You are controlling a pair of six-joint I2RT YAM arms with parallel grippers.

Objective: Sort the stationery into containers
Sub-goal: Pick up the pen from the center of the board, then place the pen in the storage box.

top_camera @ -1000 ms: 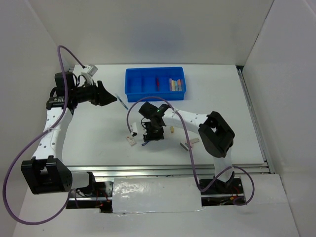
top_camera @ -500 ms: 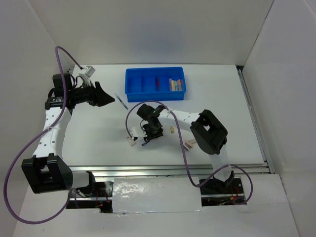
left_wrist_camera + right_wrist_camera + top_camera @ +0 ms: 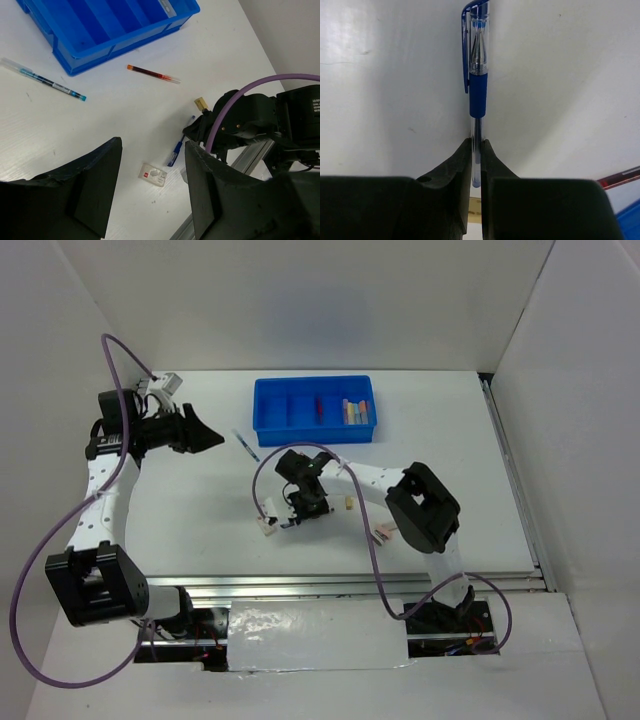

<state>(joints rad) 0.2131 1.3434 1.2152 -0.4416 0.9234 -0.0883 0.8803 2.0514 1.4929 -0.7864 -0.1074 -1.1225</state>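
Note:
The blue tray (image 3: 270, 412) stands at the back centre, with a red pen (image 3: 319, 408) and several stubby markers (image 3: 353, 412) in its right compartments. My right gripper (image 3: 303, 510) is down at the table, shut on a blue pen (image 3: 478, 85) that lies flat and points away from it. The pen also shows in the left wrist view (image 3: 178, 146). My left gripper (image 3: 207, 438) is open and empty, held above the table left of the tray. A light-blue pen (image 3: 245, 445), a red pen (image 3: 152, 74), a tan piece (image 3: 347, 504) and an eraser (image 3: 267, 526) lie loose.
A second eraser (image 3: 385, 531) lies in front of the right forearm. The tray (image 3: 115, 30) fills the top left of the left wrist view. The light-blue pen (image 3: 44, 80) lies in front of it. White walls close in the table on three sides.
My left gripper has drawn back to the left, away from the light-blue pen. My right gripper has closed on the blue pen.

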